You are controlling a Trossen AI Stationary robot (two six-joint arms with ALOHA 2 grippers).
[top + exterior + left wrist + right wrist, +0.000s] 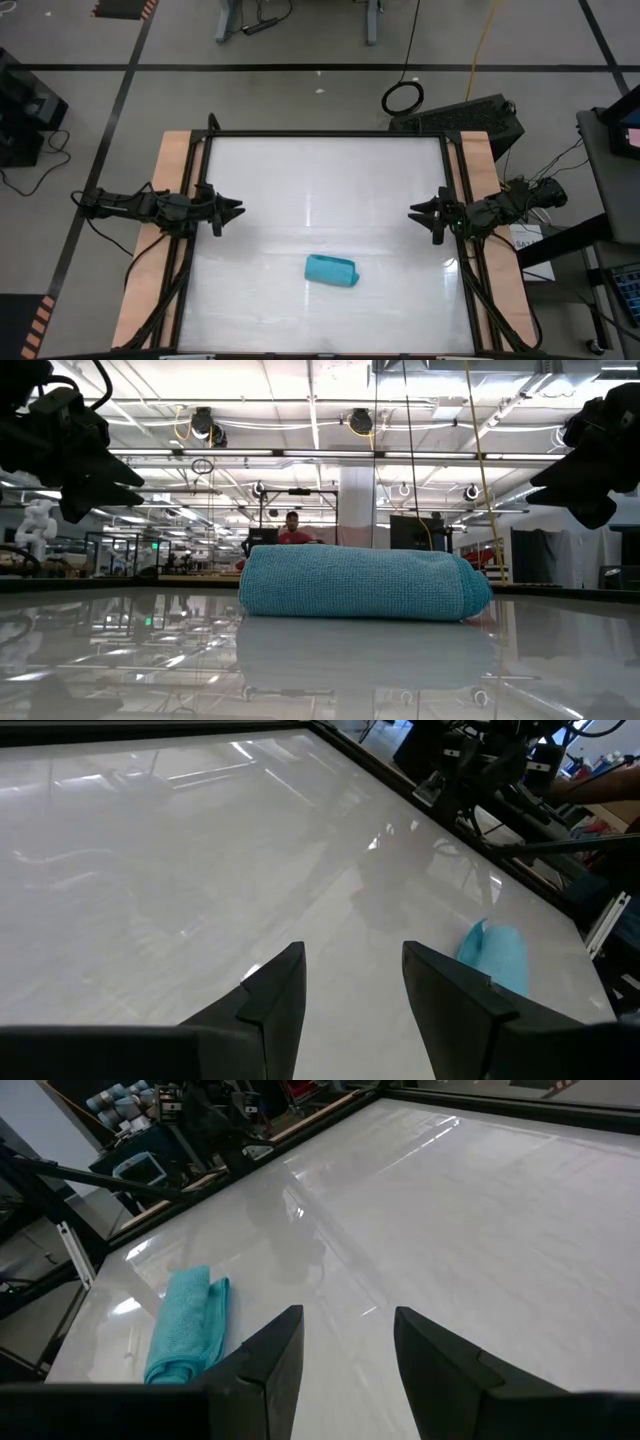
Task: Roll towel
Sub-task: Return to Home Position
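The turquoise towel [331, 270] lies rolled into a short thick roll on the white table, a little toward the near edge, at the middle. It rests on its long side; it also shows in the low view [362, 584], the left wrist view [495, 956] and the right wrist view [187, 1323]. My left gripper [238, 210] hovers open at the table's left edge, above the surface. My right gripper [413, 214] hovers open at the right edge. Both are empty and well away from the towel.
The table has a dark frame [325, 134] and wooden side strips [150, 250]. Cables and equipment stand on the floor beyond the far edge. A person [293, 528] shows far off in the room behind the table.
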